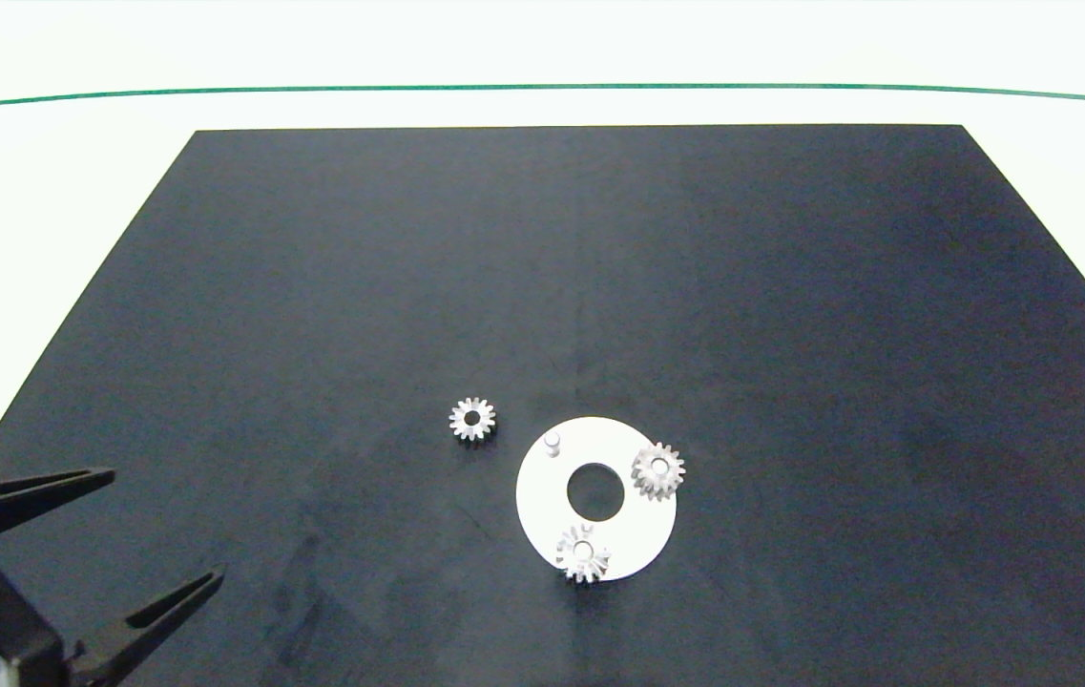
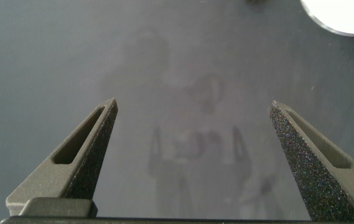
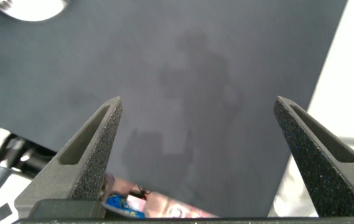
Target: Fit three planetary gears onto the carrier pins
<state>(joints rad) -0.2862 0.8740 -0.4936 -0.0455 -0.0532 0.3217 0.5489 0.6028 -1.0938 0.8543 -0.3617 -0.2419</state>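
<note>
From the head camera, a white disc point(image 1: 542, 496) lies on a black mat point(image 1: 599, 286), toward the mat's six o'clock. Taking the disc as a clock face, one gear point(image 1: 658, 470) sits on a peg at about two o'clock and a second gear point(image 1: 583, 552) on a peg at about six; both overhang the rim, since the pegs stand close to the edge. The peg at ten o'clock point(image 1: 552, 443) is bare. The third gear point(image 1: 472, 419) lies flat on the mat near the disc, out past that bare peg, hole upward. So two of three look mounted, and the loose one is probably next. The left claw point(image 1: 160, 534) shows at the frame's eight o'clock corner, spread wide and holding nothing, well apart from the loose gear, most likely staged there because it is the nearer arm. The right arm is out of this view.

The left wrist camera shows that claw's two fingers point(image 2: 93, 146) wide apart over bare mat, with the disc's rim point(image 2: 332, 22) and a few gear teeth at the frame's corner.

The right wrist camera shows the right claw point(image 3: 198, 118) equally wide and empty above the mat's edge, still moving; a sliver of the disc point(image 3: 37, 9) peeks in.
</note>
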